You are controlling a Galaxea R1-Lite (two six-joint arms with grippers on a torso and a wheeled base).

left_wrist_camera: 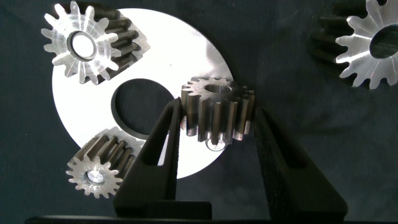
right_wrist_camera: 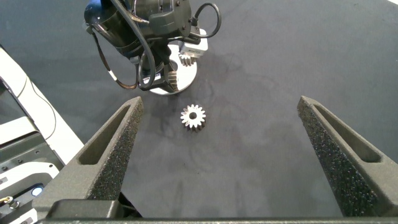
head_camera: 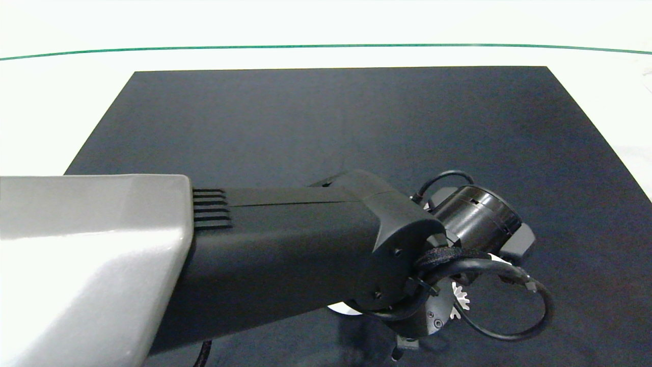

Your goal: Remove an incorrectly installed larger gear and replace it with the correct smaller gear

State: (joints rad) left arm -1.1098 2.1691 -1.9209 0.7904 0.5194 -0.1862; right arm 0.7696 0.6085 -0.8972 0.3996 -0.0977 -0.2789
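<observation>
Over the round silver plate (left_wrist_camera: 81, 106), left end effector (left_wrist_camera: 214, 124) hangs with fingers (left_wrist_camera: 163, 152) clamped on the smaller gear (left_wrist_camera: 217, 112), held on edge just above the plate's rim. Two other small gears (left_wrist_camera: 81, 40) sit on the plate. Off the plate, on the dark mat (head_camera: 356, 117), lies the larger gear (left_wrist_camera: 370, 43). Right end effector (right_wrist_camera: 221, 134) hovers well apart, fingers spread wide.

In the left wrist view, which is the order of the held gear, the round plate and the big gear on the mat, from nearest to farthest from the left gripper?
1. Smaller gear, between the left gripper fingers.
2. Round plate, directly beneath it.
3. Larger gear, off the plate on the dark mat.
</observation>
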